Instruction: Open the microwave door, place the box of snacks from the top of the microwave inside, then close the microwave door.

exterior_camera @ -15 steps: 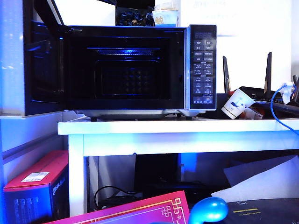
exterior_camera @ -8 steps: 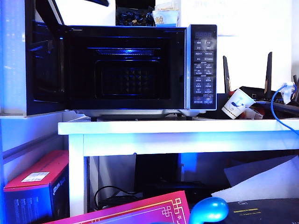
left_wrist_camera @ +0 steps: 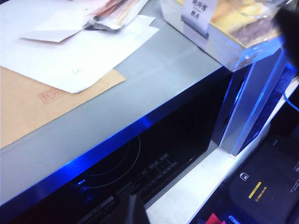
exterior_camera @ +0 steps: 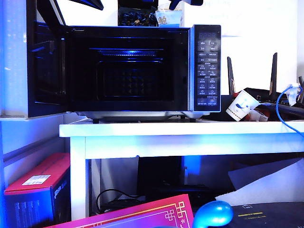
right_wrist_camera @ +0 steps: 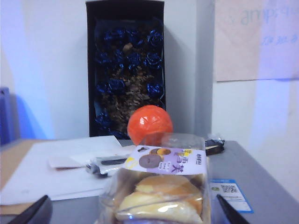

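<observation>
1. Presently, the microwave [exterior_camera: 126,69] stands on the white counter [exterior_camera: 180,129] with the microwave door [exterior_camera: 45,64] swung fully out to the left of the exterior view; the lit cavity is exposed and holds nothing visible. The first step reads as done.
2. The box of snacks [right_wrist_camera: 161,191] remains on top of the microwave, near its right end above the button panel [exterior_camera: 207,66]. It shows as a clear-topped carton of pastries with a printed label. Behind it on the same top sit an orange ball [right_wrist_camera: 150,125], loose papers [right_wrist_camera: 60,170] and a dark upright box of blue items [right_wrist_camera: 125,70].
3. Right gripper [right_wrist_camera: 131,212]: jaws spread wide, one tip showing on either side of the snack box, nothing held. Contact with the carton cannot be confirmed; the box sits between the fingers, apparently ungrasped. In the exterior view this gripper shows only as a dark shape at the top edge above the box.
4. Left gripper [left_wrist_camera: 125,211]: only its dark, blurred fingertips show in its wrist view, one at the upper right edge and one at the bottom edge, below the front lip of the microwave top. Its opening cannot be told, and nothing is seen in it.
5. Assessment: roughly one third complete. Outstanding: grasp the box, lift it clear, carry it down into the cavity, release, then shut the door.
</observation>
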